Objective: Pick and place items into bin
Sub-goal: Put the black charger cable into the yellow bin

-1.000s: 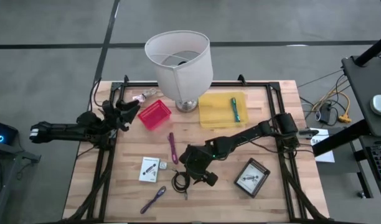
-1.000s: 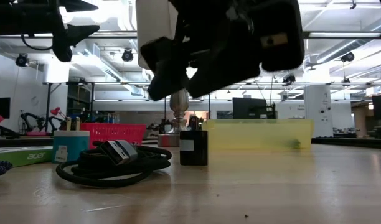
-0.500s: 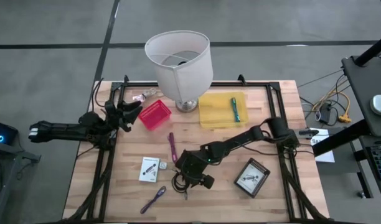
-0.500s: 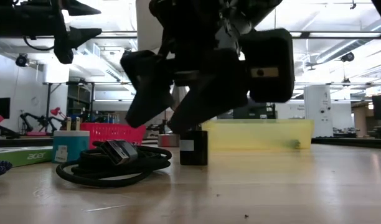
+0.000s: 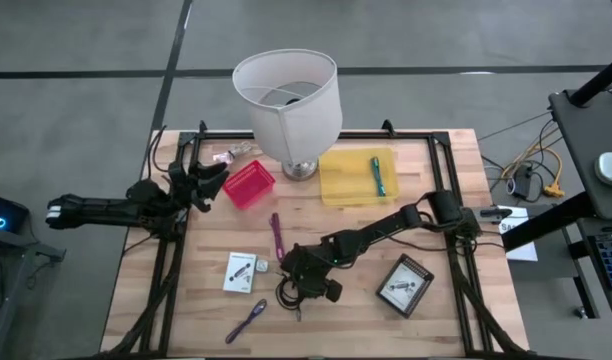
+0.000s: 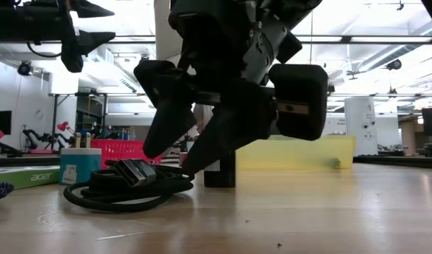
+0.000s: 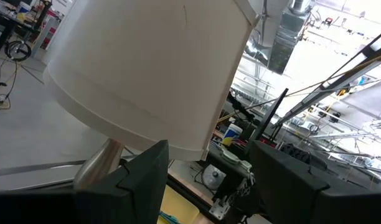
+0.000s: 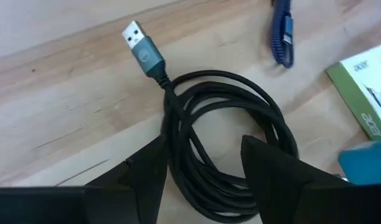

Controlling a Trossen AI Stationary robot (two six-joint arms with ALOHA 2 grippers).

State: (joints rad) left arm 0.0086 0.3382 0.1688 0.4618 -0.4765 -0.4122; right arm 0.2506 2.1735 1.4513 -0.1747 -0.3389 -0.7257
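Note:
A coiled black cable (image 8: 225, 146) with a USB plug (image 8: 144, 51) lies on the wooden table (image 5: 386, 240), near its front. My right gripper (image 8: 203, 146) slants down over the coil, open, with one finger on each side of a bundle of its strands. In the low view its fingertips (image 6: 175, 159) are down at the coil's top (image 6: 124, 185). A small black cube (image 6: 219, 168) stands just behind the coil. My left gripper (image 5: 208, 178) waits open, raised at the table's left edge. The yellow bin (image 5: 336, 185) at the far right holds a teal pen (image 5: 377, 175). My right gripper comes at the cable coil from above, slanting down. Its fingers (image 8: 147, 177) stand across the strands at the coil's side nearest the arm. I cannot tell whether the fingertips touch the cable. The coil lies flat on the table.
A big white lamp (image 5: 288, 100) stands at the far middle, a red basket (image 5: 248, 184) to its left. A blue braided cord, a purple thing (image 5: 277, 237) (image 5: 247, 320), a white packet (image 5: 241, 272) and a dark framed card (image 5: 404, 285) lie around the cable.
My right gripper has come down toward the cable coil and a little toward the table's left edge, rolling its wrist. Its fingertips now stand at the coil's level. The cable has not moved.

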